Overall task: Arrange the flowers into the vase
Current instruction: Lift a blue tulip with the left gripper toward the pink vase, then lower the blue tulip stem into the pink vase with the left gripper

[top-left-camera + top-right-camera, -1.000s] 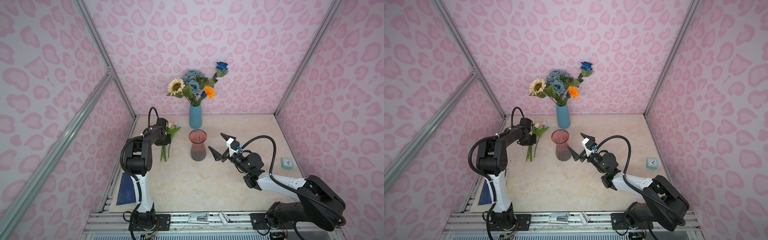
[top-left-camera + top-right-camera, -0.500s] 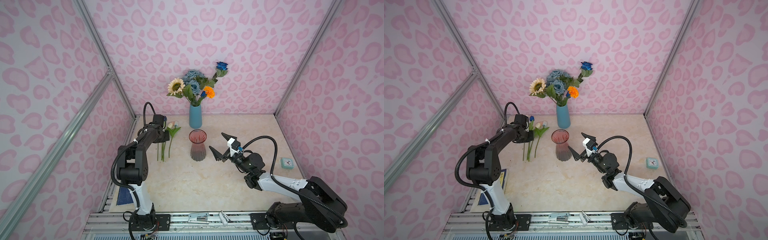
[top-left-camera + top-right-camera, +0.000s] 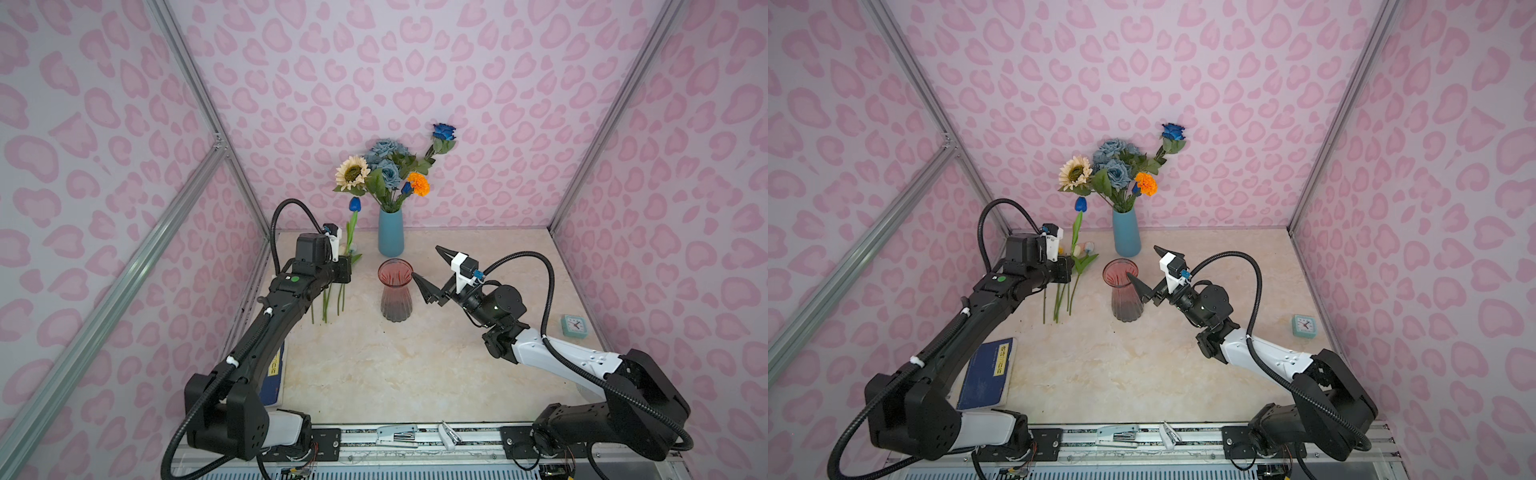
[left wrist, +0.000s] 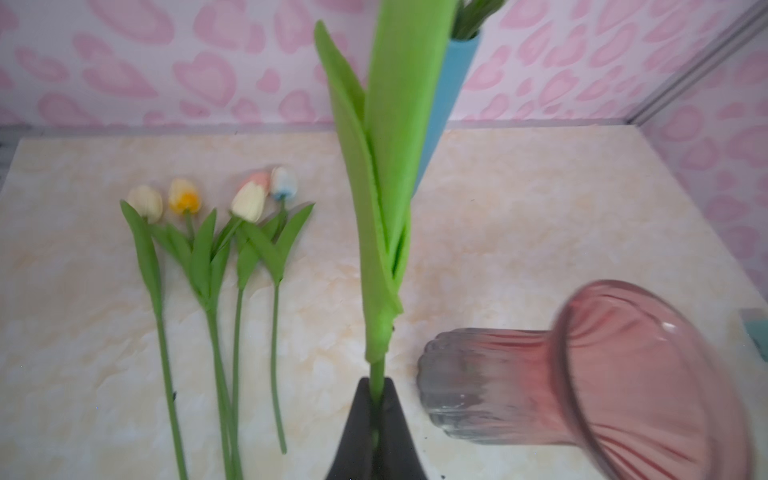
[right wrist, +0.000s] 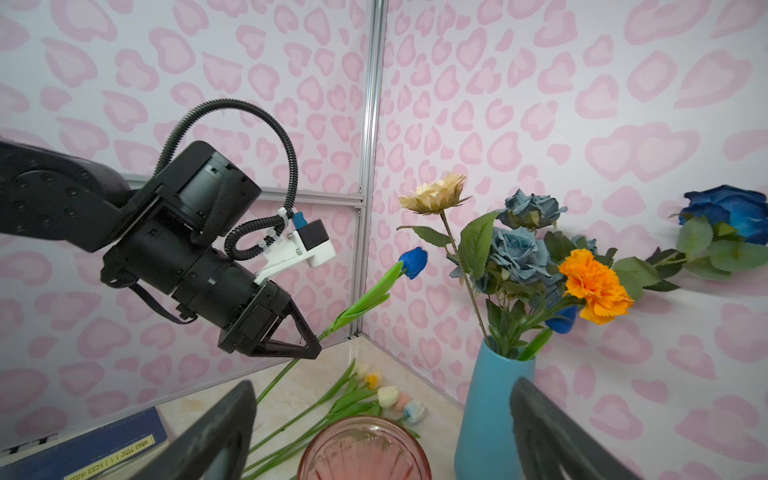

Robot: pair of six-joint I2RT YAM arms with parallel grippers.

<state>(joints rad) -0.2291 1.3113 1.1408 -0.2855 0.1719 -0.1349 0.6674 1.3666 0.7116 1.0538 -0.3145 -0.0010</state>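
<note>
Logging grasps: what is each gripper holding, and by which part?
The left gripper is shut on the blue tulip, pinching its bare stem just below the leaves. The right gripper is open and holds nothing.

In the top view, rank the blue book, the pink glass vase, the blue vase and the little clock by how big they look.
In a top view, largest to smallest:
1. blue book, though partly hidden
2. pink glass vase
3. blue vase; it stands farther back, so its place after the pink one is unsure
4. clock

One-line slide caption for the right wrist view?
Left gripper holds the blue tulip by its stem beside the flower-filled blue vase; pink vase in foreground.
</note>
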